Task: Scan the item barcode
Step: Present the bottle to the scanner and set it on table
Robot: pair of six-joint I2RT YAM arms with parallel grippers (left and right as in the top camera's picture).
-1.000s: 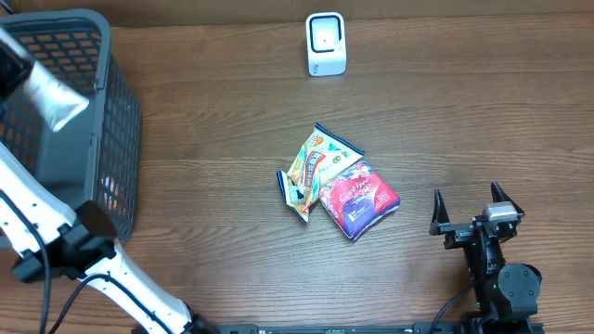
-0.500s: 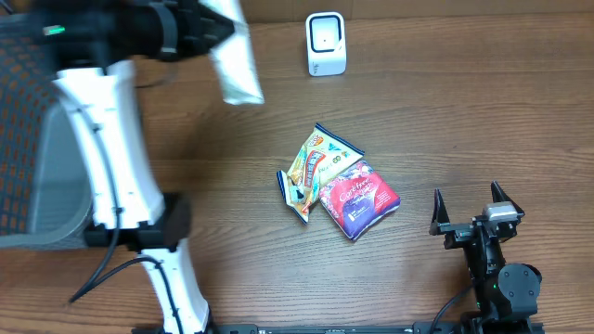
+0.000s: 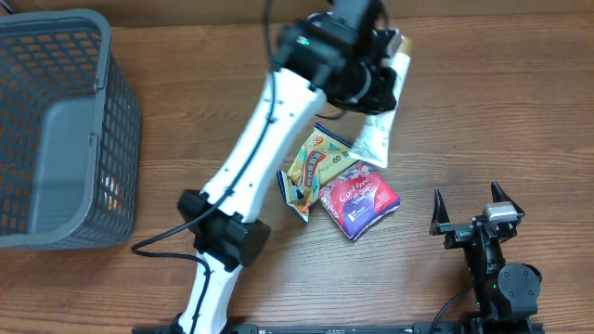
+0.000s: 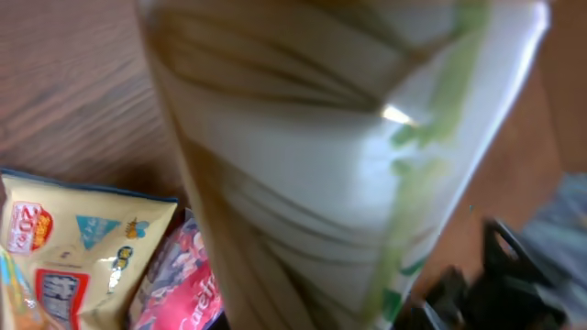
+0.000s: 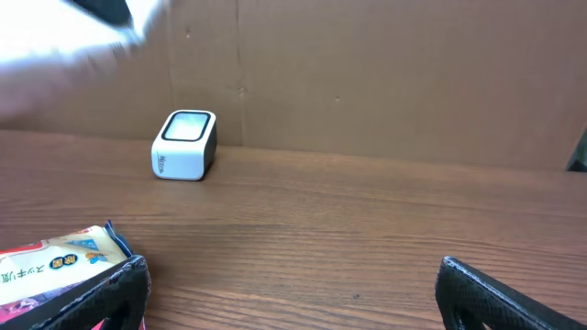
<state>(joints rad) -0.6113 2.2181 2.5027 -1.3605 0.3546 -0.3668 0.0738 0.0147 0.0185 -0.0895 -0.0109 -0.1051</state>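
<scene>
My left gripper (image 3: 382, 76) is shut on the item, a white pouch with green trim (image 3: 379, 125), which hangs tilted above the table just behind the loose packs. In the left wrist view the pouch (image 4: 339, 156) fills the frame and hides the fingers. The white scanner (image 5: 183, 145) stands at the back of the table; in the overhead view the left arm covers it. A white blur (image 5: 55, 41) crosses the upper left of the right wrist view. My right gripper (image 3: 466, 195) rests open at the front right, nothing between its fingers (image 5: 119, 284).
A yellow snack pack (image 3: 316, 160) and a red one (image 3: 358, 199) lie mid-table, below the hanging pouch. A grey mesh basket (image 3: 104, 102) stands at the far left. A cardboard wall (image 5: 367, 73) runs behind the scanner.
The left arm has swung from the basket at the left across to the table's middle back, carrying the pouch with it. The right arm has not moved.
</scene>
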